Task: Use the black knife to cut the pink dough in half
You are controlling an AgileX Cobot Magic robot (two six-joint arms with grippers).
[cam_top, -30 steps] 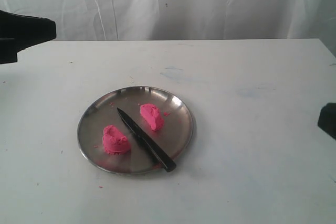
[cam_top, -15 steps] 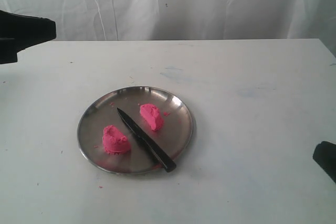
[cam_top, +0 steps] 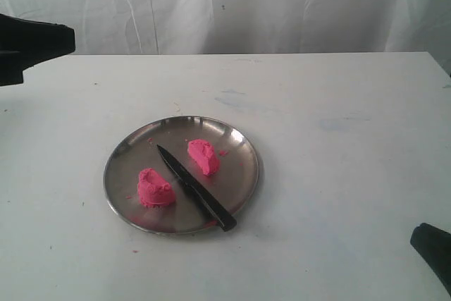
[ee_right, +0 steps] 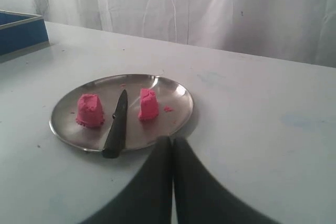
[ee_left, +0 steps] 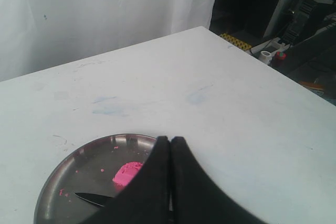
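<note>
Two lumps of pink dough (cam_top: 155,188) (cam_top: 203,156) lie apart on a round steel plate (cam_top: 239,181). Between them rests the black knife (cam_top: 194,188), blade pointing to the plate's far side, handle end over the near rim. The right wrist view shows both lumps (ee_right: 89,110) (ee_right: 148,104) with the knife (ee_right: 116,124) between. My left gripper (ee_left: 170,140) is shut and empty, held above the table to the plate's left (cam_top: 42,40). My right gripper (ee_right: 172,141) is shut and empty, low at the near right corner (cam_top: 433,248), well away from the plate.
Small pink crumbs dot the plate and the white table (cam_top: 338,174) near it. A blue box (ee_right: 21,32) stands at one table edge in the right wrist view. White curtains hang behind the table.
The right gripper has drawn back toward the near right corner, lower in the exterior view. The left arm, the knife and the dough have not moved.
</note>
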